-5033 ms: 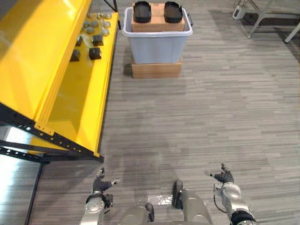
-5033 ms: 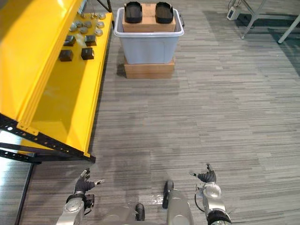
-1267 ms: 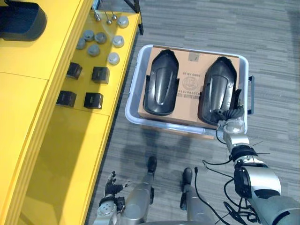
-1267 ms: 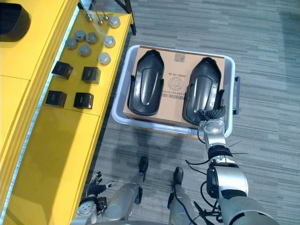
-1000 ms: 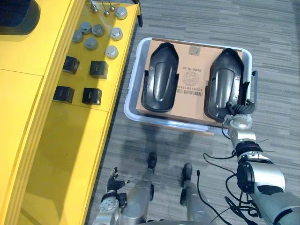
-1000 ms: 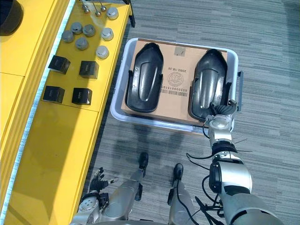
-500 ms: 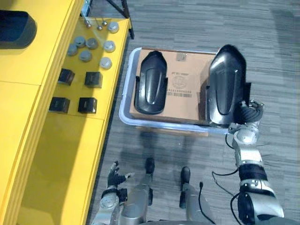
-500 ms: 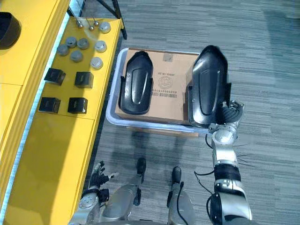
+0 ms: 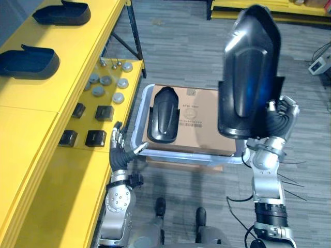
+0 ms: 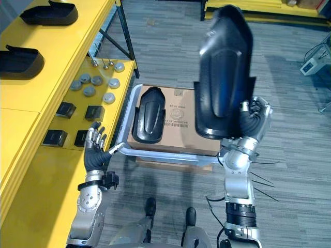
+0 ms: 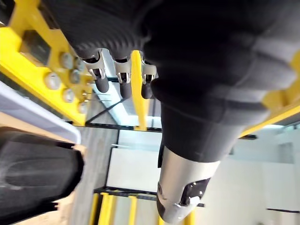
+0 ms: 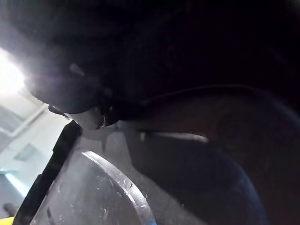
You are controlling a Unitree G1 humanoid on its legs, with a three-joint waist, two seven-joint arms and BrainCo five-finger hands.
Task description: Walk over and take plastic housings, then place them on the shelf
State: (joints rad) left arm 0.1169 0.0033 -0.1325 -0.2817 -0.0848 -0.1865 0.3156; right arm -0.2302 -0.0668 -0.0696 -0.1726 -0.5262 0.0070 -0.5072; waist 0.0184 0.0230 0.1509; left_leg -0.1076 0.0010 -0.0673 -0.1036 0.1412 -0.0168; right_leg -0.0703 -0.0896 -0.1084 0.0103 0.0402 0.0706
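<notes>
Grey floor [image 9: 181, 46] behind: housing [image 9: 250, 67] upright, clasped in right robot hand [image 9: 279, 121].

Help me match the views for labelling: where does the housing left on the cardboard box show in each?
Left eye view: housing left of centre, on the cardboard box.
Right eye view: housing, left of centre.
Left wrist view: housing, dark shape beside the bin's rim.
Right wrist view: cannot make it out.
Shared landmark: grey bin's rim.
</notes>
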